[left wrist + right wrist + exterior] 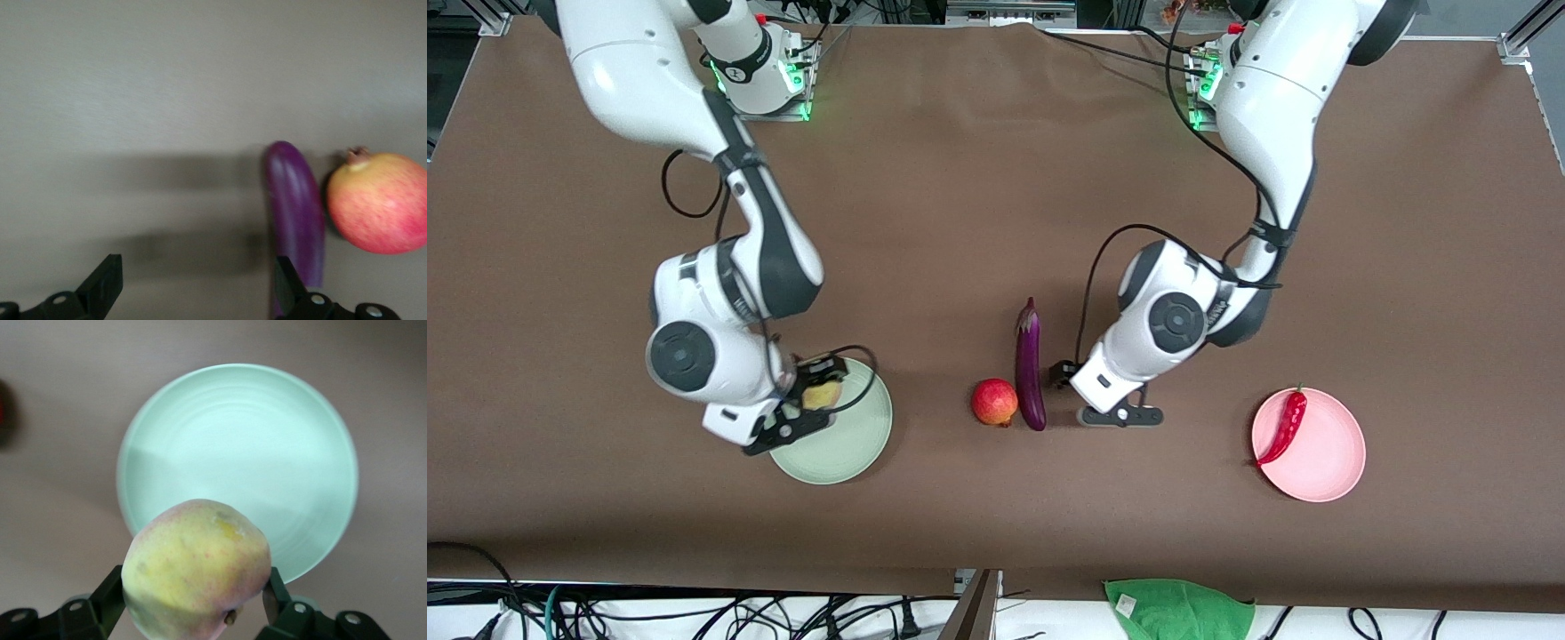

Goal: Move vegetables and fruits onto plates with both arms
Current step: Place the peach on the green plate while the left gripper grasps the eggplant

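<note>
On the brown cloth-covered counter (978, 178) the long glossy purple eggplant (1030, 366) with its dark stem cap lies lengthwise, the stem end pointing toward the robots' bases, and serves well as a landmark. Just beside its blunt end, toward the right arm's end of the counter, sits the round red pomegranate (994, 402) with a small crown; the left wrist view shows the pair close together, though whether they touch cannot be told. The left gripper (1119, 415) is just beside the eggplant on the side toward the left arm's end of the counter, low over the bare cloth, its jaws spread wide and holding nothing; in the left wrist view one black fingertip (288, 287) overlaps the eggplant's (297, 220) side while the other stands well apart over plain cloth, with the pomegranate (379, 202) past the eggplant. Well apart from the eggplant, toward the left arm's end, the round pale pink plate (1320, 458) carries the curved shiny red chili pepper (1285, 426), which lies on the plate near its rim. Well apart from the eggplant toward the right arm's end lies the round pale mint green plate (845, 449). The right gripper (805, 409) hangs over that plate's edge with its jaws clamped on the round yellowish-pink peach (822, 393); the right wrist view shows the peach (197, 568) gripped between both fingers, raised above the green plate (240, 460). A crumpled green cloth (1178, 609) lies off the counter's edge nearest the front camera.
</note>
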